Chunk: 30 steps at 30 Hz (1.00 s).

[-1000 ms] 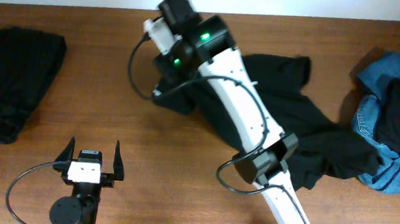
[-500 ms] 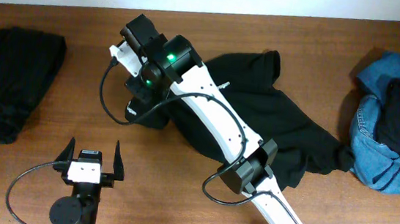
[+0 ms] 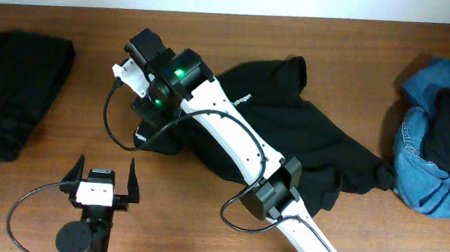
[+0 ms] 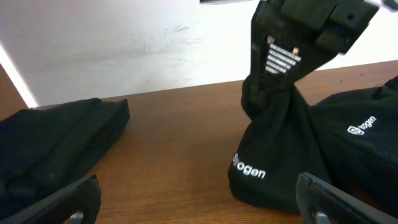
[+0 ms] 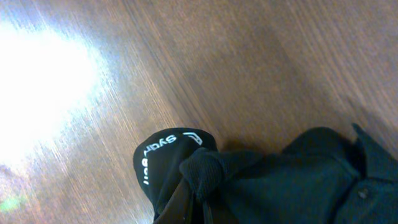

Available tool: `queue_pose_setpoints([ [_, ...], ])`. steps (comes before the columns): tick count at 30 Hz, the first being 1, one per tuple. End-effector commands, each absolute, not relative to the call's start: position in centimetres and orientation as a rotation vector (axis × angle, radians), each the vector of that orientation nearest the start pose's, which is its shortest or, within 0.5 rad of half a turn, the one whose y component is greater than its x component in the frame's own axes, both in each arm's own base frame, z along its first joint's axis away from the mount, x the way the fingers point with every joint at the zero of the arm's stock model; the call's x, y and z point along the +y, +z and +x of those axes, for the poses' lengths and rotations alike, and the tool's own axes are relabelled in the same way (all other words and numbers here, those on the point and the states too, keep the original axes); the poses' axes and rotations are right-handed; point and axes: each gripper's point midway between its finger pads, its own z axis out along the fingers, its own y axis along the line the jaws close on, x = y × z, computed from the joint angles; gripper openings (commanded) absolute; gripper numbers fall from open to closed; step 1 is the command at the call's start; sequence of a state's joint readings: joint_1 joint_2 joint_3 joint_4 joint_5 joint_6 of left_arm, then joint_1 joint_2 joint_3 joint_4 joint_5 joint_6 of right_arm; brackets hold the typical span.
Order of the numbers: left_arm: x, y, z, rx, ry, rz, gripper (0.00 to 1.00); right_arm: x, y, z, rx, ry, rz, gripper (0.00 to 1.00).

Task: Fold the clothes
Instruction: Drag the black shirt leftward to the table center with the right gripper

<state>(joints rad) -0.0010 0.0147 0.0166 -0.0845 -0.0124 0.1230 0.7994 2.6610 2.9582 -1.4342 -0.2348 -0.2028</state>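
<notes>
My right jaws are clamped on a bunched fold of the black T-shirt (image 3: 306, 142), holding it in a peak just under them with white lettering (image 4: 250, 168) below the pinch. The rest of the shirt trails behind them flat on the bench (image 3: 55, 168) toward the blue denim piece (image 3: 418, 136), which sits well apart from them. My left jaws stand wide apart with nothing between them; the peak lies ahead of them to the right, a folded black garment (image 4: 56, 137) ahead to the left.

Brown wooden table (image 3: 89, 72), white wall (image 4: 124, 43)
</notes>
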Motion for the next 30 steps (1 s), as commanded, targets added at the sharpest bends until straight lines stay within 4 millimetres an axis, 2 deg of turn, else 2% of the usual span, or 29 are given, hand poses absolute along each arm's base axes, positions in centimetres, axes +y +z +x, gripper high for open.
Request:
queue_pose_setpoints([
  [1, 0.2, 15.6, 24.6, 1.650, 0.098, 0.084, 0.99, 45.0, 14.2, 36.0, 2.365, 0.568, -1.426, 0.04],
  [3, 0.2, 15.6, 24.6, 1.650, 0.098, 0.084, 1.00, 45.3, 14.2, 36.0, 2.355, 0.571, -1.426, 0.07],
  [4, 0.2, 15.6, 24.6, 1.650, 0.098, 0.084, 0.99, 45.4, 14.3, 35.9, 2.352, 0.572, -1.429, 0.24],
  [5, 0.2, 15.6, 24.6, 1.650, 0.098, 0.084, 1.00, 45.4, 14.3, 35.8, 2.350, 0.572, -1.431, 0.51],
  [6, 0.2, 15.6, 24.6, 1.650, 0.098, 0.084, 0.99, 45.5, 14.3, 35.9, 2.349, 0.572, -1.430, 0.66],
  [7, 0.2, 15.6, 24.6, 1.650, 0.098, 0.084, 0.99, 45.5, 14.5, 35.9, 2.343, 0.573, -1.428, 0.78],
  [10, 0.2, 15.6, 24.6, 1.650, 0.098, 0.084, 0.99, 45.4, 16.1, 36.4, 2.308, 0.580, -1.404, 0.95],
  [13, 0.2, 15.6, 24.6, 1.650, 0.098, 0.084, 0.99, 44.6, 19.0, 37.4, 2.258, 0.585, -1.354, 1.00],
  [15, 0.2, 15.6, 24.6, 1.650, 0.098, 0.084, 1.00, 43.6, 21.2, 38.1, 2.231, 0.587, -1.308, 0.99],
  [19, 0.2, 15.6, 24.6, 1.650, 0.098, 0.084, 0.99, 39.5, 26.0, 40.2, 2.256, 0.587, -1.110, 0.99],
  [22, 0.2, 15.6, 24.6, 1.650, 0.098, 0.084, 0.99, 34.3, 28.9, 41.6, 2.335, 0.577, -0.904, 0.99],
  [25, 0.2, 15.6, 24.6, 1.650, 0.098, 0.084, 0.99, 28.6, 30.5, 42.8, 2.429, 0.563, -0.685, 0.99],
  [27, 0.2, 15.6, 24.6, 1.650, 0.098, 0.084, 0.99, 24.4, 30.6, 43.3, 2.502, 0.539, -0.552, 0.99],
  [30, 0.2, 15.6, 24.6, 1.650, 0.098, 0.084, 0.99, 19.5, 29.9, 44.6, 2.575, 0.509, -0.397, 0.99],
])
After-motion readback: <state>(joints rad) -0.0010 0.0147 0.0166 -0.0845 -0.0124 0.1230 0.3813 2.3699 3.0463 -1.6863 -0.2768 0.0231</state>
